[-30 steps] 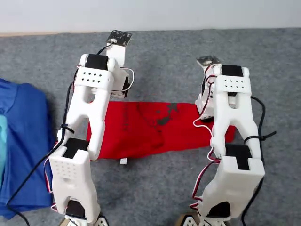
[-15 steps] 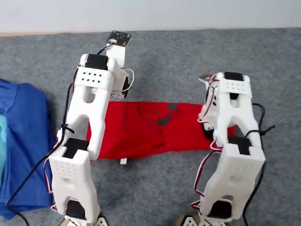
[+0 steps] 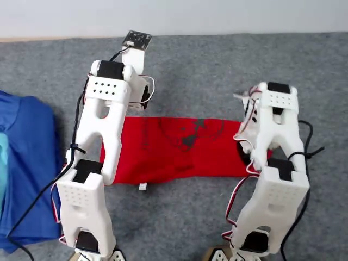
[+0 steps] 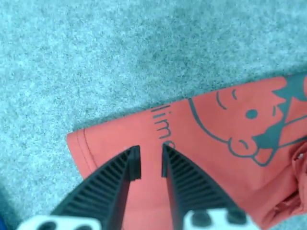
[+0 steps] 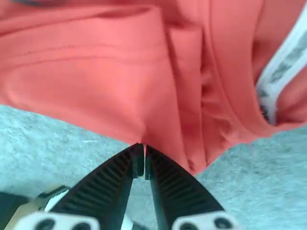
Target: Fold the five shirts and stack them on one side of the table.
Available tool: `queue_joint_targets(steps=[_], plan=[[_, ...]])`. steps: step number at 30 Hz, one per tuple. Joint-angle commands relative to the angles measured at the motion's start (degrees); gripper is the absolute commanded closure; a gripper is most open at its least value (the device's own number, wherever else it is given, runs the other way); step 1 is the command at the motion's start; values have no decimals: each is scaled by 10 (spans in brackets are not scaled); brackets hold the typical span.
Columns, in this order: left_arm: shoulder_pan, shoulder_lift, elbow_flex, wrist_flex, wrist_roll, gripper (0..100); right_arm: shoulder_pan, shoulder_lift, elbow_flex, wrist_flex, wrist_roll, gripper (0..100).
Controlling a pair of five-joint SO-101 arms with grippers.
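Observation:
A red shirt (image 3: 174, 152) with a dark cartoon print lies folded into a long band on the grey table, between my two arms. Over its far left corner, my left gripper (image 3: 141, 100) hovers; in the left wrist view the left gripper (image 4: 151, 160) is open by a narrow gap above the red shirt (image 4: 230, 124), nothing between its fingers. My right gripper (image 3: 243, 151) is at the shirt's right end. In the right wrist view the right gripper (image 5: 144, 155) is shut on the bunched edge of the red shirt (image 5: 96, 72).
A blue shirt (image 3: 30, 163) lies at the table's left side with a light teal one (image 3: 2, 163) at the very edge. A small white tag (image 3: 142, 186) pokes out under the red shirt's near edge. Bare grey felt (image 3: 196, 65) stretches beyond the arms.
My right arm has drawn back toward its base and a little right, with the shirt's end in its gripper. The red shirt's right part now lies flatter. The left arm barely shifted.

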Motion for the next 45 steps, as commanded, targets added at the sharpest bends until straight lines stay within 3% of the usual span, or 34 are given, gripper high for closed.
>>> queue_joint_targets(steps=[1, 8, 14, 21, 25, 35, 45], plan=[[-1, -39, -22, 5, 0, 910, -34, -45, -38, -23, 3, 989], [-4, -40, -40, 19, 1, 910, -54, -7, -36, -79, -12, 989], [-18, -46, -94, 60, 1, 910, -49, 37, -43, -63, -21, 989], [-117, -116, -132, 79, 4, 910, -51, -53, -64, -52, -23, 989], [-180, -164, -124, 92, 4, 910, -58, -95, -64, -52, -84, 989], [-337, -308, 77, 92, 1, 910, -190, -154, -65, -59, -236, 986], [-454, -447, 255, 91, -57, 910, -334, -84, -149, -136, -344, 902]])
